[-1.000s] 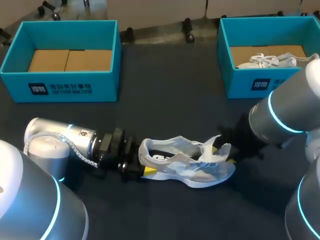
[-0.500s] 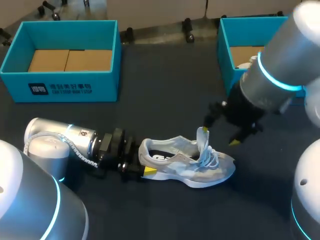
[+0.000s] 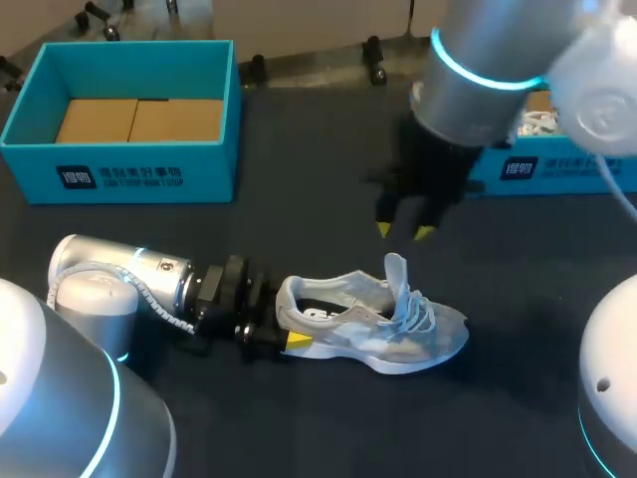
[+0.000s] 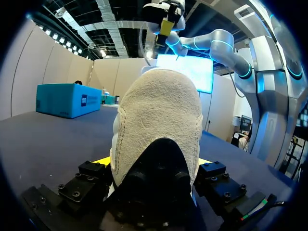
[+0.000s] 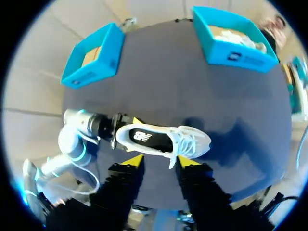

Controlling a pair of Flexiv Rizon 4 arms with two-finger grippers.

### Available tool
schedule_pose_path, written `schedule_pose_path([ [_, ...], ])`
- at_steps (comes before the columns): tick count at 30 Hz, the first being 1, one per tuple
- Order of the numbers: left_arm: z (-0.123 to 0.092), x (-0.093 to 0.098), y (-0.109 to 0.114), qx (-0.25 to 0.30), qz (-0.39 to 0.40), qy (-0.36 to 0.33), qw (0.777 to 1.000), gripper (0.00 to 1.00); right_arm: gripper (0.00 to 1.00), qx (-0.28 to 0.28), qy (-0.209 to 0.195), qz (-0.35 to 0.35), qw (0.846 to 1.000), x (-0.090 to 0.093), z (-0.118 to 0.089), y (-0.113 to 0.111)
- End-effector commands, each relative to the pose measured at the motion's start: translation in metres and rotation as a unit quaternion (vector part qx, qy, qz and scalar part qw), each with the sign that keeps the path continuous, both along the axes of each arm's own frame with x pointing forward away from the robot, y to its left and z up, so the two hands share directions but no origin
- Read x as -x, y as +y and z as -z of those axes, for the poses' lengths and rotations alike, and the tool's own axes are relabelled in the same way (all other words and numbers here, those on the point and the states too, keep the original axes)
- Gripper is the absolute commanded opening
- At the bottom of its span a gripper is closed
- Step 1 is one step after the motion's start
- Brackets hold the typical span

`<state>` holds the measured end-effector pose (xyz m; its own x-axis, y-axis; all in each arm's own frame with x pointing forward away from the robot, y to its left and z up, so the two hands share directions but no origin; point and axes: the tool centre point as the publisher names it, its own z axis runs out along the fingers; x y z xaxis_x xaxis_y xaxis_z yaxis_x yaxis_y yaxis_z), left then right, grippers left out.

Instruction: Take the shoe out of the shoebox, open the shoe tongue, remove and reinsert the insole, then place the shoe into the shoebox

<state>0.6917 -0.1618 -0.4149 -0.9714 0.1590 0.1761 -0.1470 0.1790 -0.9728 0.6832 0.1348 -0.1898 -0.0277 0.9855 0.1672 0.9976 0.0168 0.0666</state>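
While the white sneaker is lying on its sole in the lower middle of the frame, toe pointing toward the right edge, the left fingers are clamping its heel from both sides. From the left wrist view, that pale heel is filling the whole space between them, pressed against both.

The tongue is standing up out of the sneaker's opening, and the laces are bunching loosely just beside it. The dark insole is showing inside the collar.

Over to the right fingers: they are hanging spread apart above the dark worktop, gripping nothing. They are sitting just up-frame of the tongue and not touching it. The right arm is coming down from the upper right of the frame.

The upper-left shoebox is sitting open in its corner, showing a brown cardboard liner. The upper-right shoebox is sitting partly hidden behind the right arm, well apart from the sneaker. A second sneaker, also white, is resting inside it.
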Motion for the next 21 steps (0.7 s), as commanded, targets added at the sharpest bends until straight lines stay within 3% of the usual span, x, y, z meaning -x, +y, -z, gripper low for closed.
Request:
schedule_pose_path([
  [1, 0.001, 0.000, 0.001, 0.000, -0.001, 0.000, 1.000, 0.00, 0.00, 0.135, 0.020, -0.100, 0.986, -0.020, 0.014, 0.031],
  [7, 0.001, 0.000, 0.001, 0.000, -0.001, 0.000, 1.000, 0.00, 0.00, 0.089, -0.040, -0.233, 0.968, -0.018, 0.024, 0.038],
  [10, 0.001, 0.000, 0.001, 0.000, -0.001, 0.000, 1.000, 0.00, 0.00, 0.057, -0.051, -0.231, 0.970, -0.016, 0.030, 0.040],
  [21, 0.001, 0.000, 0.001, 0.000, -0.001, 0.000, 1.000, 0.00, 0.00, 0.057, -0.051, -0.231, 0.970, -0.016, 0.030, 0.040],
])
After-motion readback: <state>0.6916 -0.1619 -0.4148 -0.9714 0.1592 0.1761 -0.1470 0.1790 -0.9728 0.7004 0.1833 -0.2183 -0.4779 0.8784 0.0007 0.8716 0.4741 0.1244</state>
